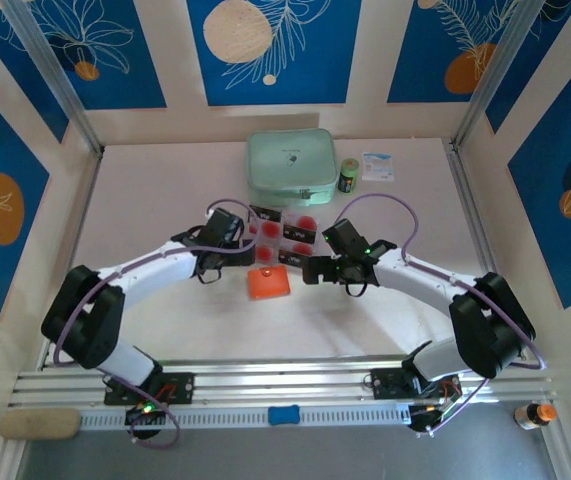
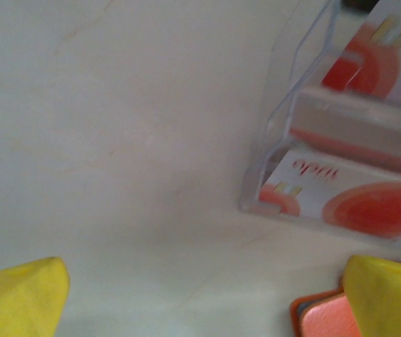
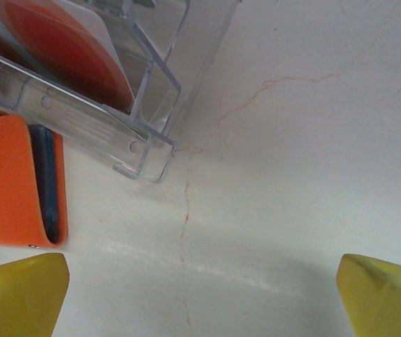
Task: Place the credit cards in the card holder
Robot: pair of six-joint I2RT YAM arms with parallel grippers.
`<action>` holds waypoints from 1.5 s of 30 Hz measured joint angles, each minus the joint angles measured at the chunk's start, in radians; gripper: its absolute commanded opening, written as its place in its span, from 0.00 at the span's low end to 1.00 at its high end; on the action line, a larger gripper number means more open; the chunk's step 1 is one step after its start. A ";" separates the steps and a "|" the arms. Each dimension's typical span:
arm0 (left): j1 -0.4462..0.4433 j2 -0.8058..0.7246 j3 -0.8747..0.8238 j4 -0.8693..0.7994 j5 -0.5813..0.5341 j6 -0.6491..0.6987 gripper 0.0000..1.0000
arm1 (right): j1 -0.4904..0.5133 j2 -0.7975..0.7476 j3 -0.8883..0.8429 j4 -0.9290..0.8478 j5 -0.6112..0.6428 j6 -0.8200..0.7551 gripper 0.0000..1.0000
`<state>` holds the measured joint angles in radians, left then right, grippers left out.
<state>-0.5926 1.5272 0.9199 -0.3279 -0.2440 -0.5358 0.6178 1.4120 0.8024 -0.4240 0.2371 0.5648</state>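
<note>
Credit cards (image 1: 305,222) wait ahead of us. Our left claw (image 2: 204,309), spread wide and empty, hangs beside the card holder (image 1: 267,283). Our right claw (image 3: 204,302), likewise spread, hangs opposite. Just behind the card holder, a clear tray (image 3: 151,151) carries them, about equally near both, we judge.

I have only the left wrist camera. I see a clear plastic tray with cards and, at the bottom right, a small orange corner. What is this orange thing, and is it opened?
Observer: It is the orange-red square card holder. The right wrist view shows it folded over, with a dark blue inner edge showing along one side.
Operator: Where does it lie relative to the tray?
Observer: From above, it lies close in front of the clear plastic tray, on the side nearer the arm bases.
Operator: And the right gripper?
Observer: The right gripper is open and holds nothing, above the bare table beside the holder.
</note>
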 measured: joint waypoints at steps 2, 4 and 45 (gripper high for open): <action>0.000 0.024 0.027 0.000 -0.001 0.011 1.00 | -0.003 0.000 0.000 0.000 0.000 0.003 0.98; 0.000 0.049 0.054 0.002 -0.001 0.019 1.00 | -0.005 -0.002 -0.002 0.000 0.000 0.005 0.98; 0.205 0.096 0.083 -0.018 -0.051 0.018 1.00 | -0.003 0.174 0.116 0.009 0.013 -0.001 0.98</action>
<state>-0.3878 1.6234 1.0027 -0.3458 -0.2955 -0.5182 0.6151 1.5864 0.9180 -0.4152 0.2504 0.5636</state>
